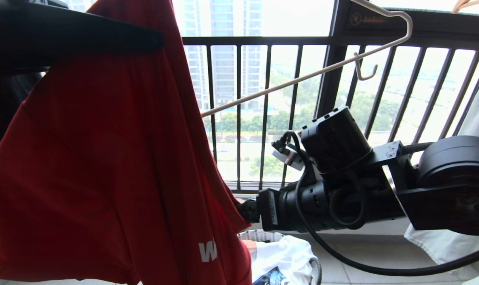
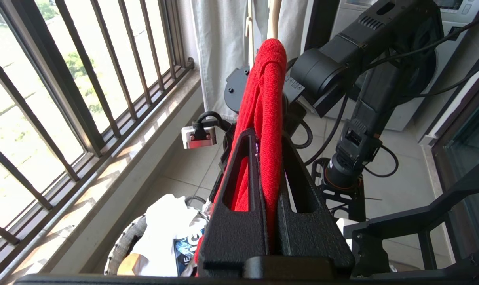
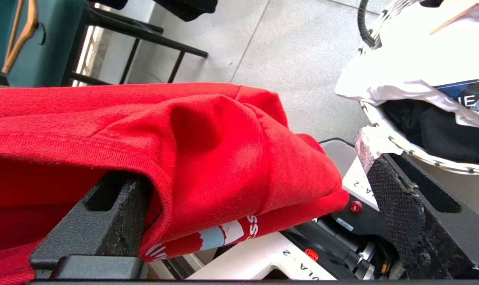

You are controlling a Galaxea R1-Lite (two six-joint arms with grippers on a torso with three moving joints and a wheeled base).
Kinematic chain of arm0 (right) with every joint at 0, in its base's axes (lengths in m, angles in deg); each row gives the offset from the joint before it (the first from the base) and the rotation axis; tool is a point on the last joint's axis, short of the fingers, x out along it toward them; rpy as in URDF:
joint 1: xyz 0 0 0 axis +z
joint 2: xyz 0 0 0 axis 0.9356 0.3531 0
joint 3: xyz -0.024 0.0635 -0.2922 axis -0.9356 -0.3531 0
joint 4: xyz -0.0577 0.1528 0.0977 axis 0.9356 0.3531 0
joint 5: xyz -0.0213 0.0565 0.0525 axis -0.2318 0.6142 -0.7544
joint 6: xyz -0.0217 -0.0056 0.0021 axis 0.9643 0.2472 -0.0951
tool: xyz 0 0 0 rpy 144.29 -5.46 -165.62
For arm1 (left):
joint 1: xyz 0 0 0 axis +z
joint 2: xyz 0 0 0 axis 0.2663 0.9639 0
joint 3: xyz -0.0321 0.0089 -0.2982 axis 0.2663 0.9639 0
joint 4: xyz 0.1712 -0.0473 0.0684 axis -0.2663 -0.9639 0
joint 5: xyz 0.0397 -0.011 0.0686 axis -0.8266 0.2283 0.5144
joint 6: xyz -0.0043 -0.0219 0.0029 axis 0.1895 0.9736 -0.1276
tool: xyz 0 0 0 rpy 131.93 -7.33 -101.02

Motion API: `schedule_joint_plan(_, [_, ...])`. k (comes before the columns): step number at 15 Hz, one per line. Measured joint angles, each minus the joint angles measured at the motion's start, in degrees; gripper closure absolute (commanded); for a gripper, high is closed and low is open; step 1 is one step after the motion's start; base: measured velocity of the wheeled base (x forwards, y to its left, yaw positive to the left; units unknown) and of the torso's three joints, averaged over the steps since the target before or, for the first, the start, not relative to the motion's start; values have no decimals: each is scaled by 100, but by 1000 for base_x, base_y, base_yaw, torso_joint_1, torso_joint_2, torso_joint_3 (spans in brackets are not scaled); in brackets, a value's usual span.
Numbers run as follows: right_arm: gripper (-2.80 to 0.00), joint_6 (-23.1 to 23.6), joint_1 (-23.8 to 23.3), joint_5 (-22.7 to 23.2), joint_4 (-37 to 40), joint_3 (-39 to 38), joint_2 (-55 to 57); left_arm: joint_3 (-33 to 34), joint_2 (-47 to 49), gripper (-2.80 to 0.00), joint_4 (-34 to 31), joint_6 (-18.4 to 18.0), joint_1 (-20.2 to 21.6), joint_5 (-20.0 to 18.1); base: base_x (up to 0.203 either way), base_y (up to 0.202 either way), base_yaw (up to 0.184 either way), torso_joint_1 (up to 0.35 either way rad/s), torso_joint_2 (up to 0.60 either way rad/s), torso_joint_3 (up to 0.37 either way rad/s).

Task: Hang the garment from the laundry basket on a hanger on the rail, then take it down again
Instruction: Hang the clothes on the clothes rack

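Observation:
The red garment hangs in a long fold at the left, one end of the cream hanger running into it. The hanger's hook rises out of the head view at the top right; the rail is out of view. My left gripper is shut on the garment's top fold, above where the hanger runs in. My right gripper is open wide at the garment's lower edge; red cloth lies between its fingers and drapes over one finger. The laundry basket stands on the floor below.
A dark railing of vertical bars closes the balcony behind. A white printed shirt fills the basket. Pale cloth hangs at the right. A teal chair with a wooden hanger stands on the tiled floor.

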Motion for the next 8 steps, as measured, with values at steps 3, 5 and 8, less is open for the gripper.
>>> schedule_joint_plan(3, [-280, 59, -94, -138, -11, -81, 39, 0, -9, 0, -2, 0, 0, 0, 0, 0, 0, 0, 0, 0])
schedule_joint_plan(5, [0, 71, -205, -138, -29, -91, 2, 2, -9, 0, -2, 0, 0, 0, 0, 0, 0, 0, 0, 0])
schedule_joint_plan(8, [0, 154, -343, -136, -44, -91, -77, 9, -9, 0, -2, -2, 0, 0, 0, 0, 0, 0, 0, 0])
